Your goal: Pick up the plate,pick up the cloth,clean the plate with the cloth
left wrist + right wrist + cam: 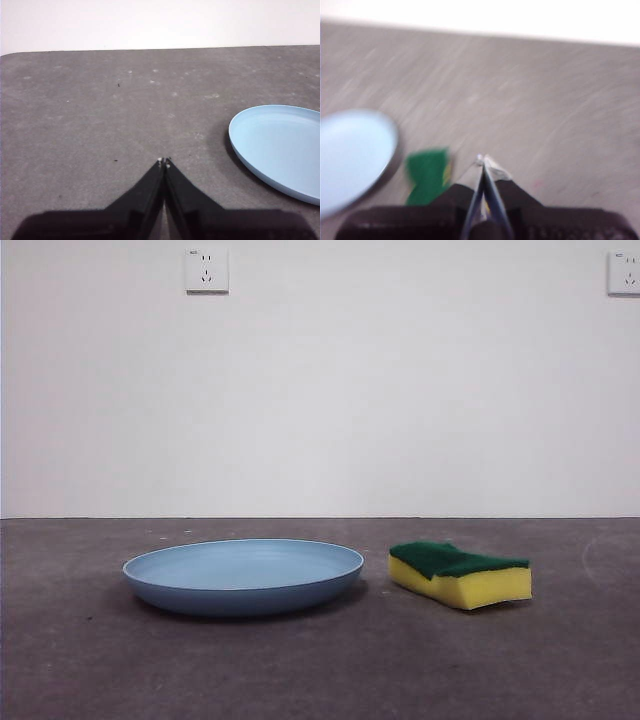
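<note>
The light-blue plate (243, 575) lies flat on the dark grey table, left of centre in the front view. The cloth, a yellow sponge with a green scouring top (460, 573), lies just to its right, apart from it. My left gripper (163, 161) is shut and empty above bare table, with the plate (280, 147) off to one side. My right gripper (482, 159) is shut and empty, in a blurred picture, with the sponge (427, 175) and the plate (355, 155) beside it. Neither gripper shows in the front view.
A white wall stands behind the table, with two wall sockets (206, 270) high up. The table's far edge (150, 49) shows in the left wrist view.
</note>
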### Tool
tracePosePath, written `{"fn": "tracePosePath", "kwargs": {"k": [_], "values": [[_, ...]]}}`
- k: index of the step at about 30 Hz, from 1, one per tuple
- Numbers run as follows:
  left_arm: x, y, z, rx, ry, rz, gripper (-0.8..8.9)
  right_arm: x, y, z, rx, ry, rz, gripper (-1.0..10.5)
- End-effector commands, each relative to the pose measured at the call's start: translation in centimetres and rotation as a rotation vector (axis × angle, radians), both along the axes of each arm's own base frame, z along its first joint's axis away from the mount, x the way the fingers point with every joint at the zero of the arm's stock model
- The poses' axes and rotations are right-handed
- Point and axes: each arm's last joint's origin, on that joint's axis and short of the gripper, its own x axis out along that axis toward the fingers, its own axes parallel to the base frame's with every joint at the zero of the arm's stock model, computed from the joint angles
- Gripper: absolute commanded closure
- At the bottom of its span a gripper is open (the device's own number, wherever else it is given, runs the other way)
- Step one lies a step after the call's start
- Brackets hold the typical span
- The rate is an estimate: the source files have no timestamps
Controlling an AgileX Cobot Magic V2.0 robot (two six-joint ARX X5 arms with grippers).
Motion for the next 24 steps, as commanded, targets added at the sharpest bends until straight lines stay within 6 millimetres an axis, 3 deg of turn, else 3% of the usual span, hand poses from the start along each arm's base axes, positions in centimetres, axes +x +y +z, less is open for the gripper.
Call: {"fn": "tracePosePath", "kwargs": {"k": [1, 6, 10, 24], "values": [[0.1, 0.0, -0.4, -0.005, 0.009, 0.005, 8.16, 0.0, -1.3, -0.9, 0.033, -0.080, -0.060, 9.5], [0.1, 0.0, -0.4, -0.005, 0.009, 0.006, 8.16, -0.2, -3.0, -3.7, 0.106, -0.213, -0.073, 9.5], [0.1, 0.0, -0.4, -0.005, 0.009, 0.006, 8.16, -0.6, -3.8, -6.3, 0.116, -0.216, -0.071, 9.5], [0.1, 0.0, -0.4, -0.005, 0.009, 0.006, 8.16, -0.8, -4.2, -12.4, 0.145, -0.162, -0.083, 9.5]]}}
